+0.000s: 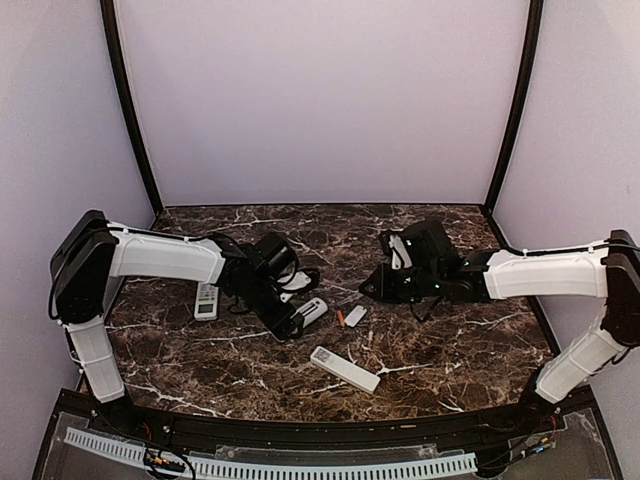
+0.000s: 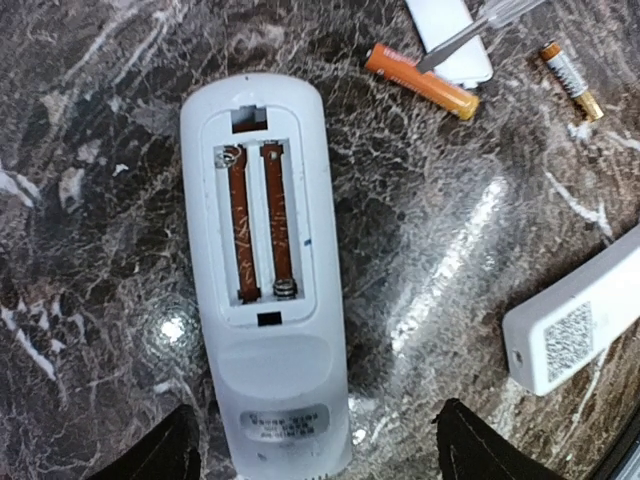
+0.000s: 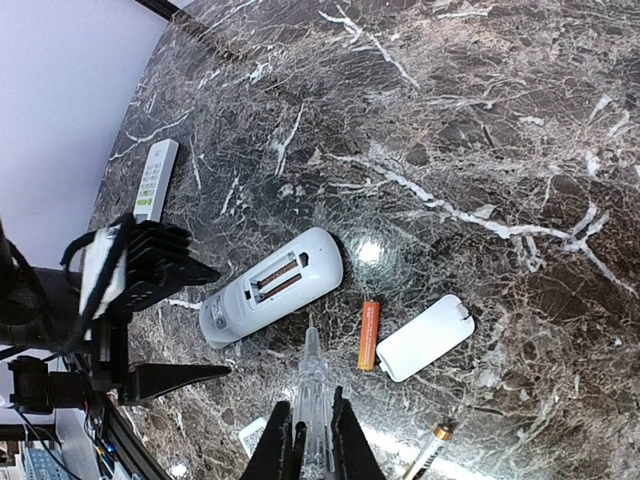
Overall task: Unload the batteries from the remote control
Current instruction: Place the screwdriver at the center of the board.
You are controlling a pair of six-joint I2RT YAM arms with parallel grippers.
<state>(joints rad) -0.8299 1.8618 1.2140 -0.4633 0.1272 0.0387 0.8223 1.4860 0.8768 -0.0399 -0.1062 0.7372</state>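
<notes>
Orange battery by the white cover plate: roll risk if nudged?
Probably rolls sideways: the orange battery is a smooth slim cylinder lying flat on the glossy marble table. The white cover plate close beside it would likely stop it that way. Looks rigid; being so thin, it may slip from a gripper.

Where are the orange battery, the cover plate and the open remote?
orange battery [image 3: 369, 335], right wrist view, mid-body
cover plate [image 3: 425, 338], right wrist view, face centre
open remote [image 2: 262, 270], left wrist view, battery bay
</notes>
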